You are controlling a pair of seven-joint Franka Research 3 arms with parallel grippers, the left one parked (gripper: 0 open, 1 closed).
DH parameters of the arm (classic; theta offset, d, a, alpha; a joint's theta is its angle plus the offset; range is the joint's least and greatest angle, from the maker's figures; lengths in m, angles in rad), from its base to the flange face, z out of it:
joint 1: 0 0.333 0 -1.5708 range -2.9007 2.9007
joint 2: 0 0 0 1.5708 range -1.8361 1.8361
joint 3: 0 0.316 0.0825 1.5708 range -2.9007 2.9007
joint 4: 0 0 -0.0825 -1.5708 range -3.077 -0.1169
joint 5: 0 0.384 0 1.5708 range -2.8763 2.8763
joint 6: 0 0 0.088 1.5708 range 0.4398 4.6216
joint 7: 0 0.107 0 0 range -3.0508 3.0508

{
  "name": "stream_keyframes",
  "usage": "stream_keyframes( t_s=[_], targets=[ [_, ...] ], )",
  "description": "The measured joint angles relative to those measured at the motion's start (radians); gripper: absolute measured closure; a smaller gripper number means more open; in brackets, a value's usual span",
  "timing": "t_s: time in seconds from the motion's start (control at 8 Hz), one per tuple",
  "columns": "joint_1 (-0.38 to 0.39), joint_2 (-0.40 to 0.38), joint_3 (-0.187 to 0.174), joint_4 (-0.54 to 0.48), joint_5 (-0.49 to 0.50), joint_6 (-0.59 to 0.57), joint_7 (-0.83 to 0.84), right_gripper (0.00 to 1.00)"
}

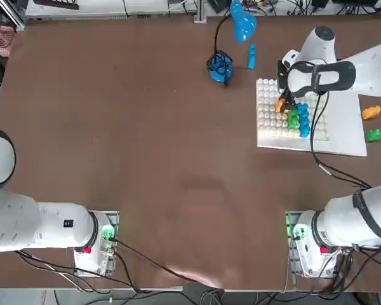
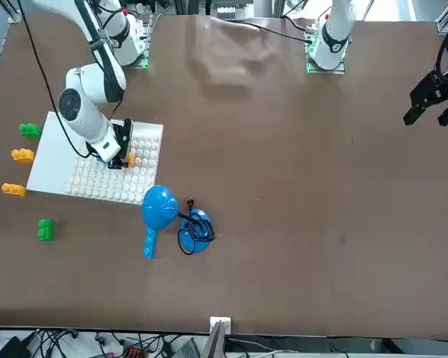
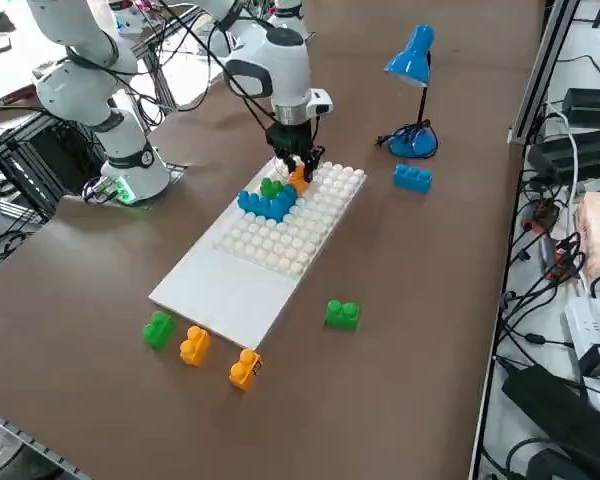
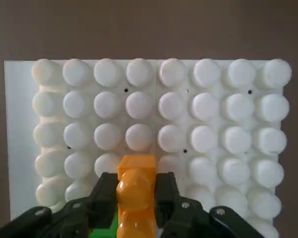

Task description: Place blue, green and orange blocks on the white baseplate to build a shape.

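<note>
The right tool (image 4: 135,191) hangs over the studded part of the white baseplate (image 1: 343,130), its two black fingers (image 4: 105,194) clamped on the sides of an orange block (image 4: 136,198), a small glossy brick with rounded studs, held upright just above the white studs. The baseplate is a flat white rectangle lying on the brown desk (image 1: 146,140): one end is a square grid of raised round studs, the other a smooth bare margin. On the grid, just beside the held brick, sits the shape (image 3: 270,198), a compact cluster with a long run of bright blue bricks and a green brick (image 3: 272,187) joined to its side (the tool partly hides it from above). Loose bricks lie on the desk off the smooth end of the plate: in the right side view a green block (image 3: 158,329), an orange one (image 3: 194,345) and a second orange one (image 3: 245,368) lie in a row near the plate's short edge, and another green block (image 3: 342,314) lies apart off its long edge. A blue block (image 3: 412,177) lies on the desk beyond the studded end, near the round base of a blue gooseneck lamp (image 3: 413,60).
</note>
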State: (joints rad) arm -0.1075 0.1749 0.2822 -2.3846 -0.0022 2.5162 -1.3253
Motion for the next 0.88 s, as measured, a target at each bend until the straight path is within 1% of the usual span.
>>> stream_keyframes(
  t_s=[0.88],
  targets=[
    [-0.003, 0.024, 0.0, 0.003, 0.0, 0.009, -0.004, 0.63]
  ],
)
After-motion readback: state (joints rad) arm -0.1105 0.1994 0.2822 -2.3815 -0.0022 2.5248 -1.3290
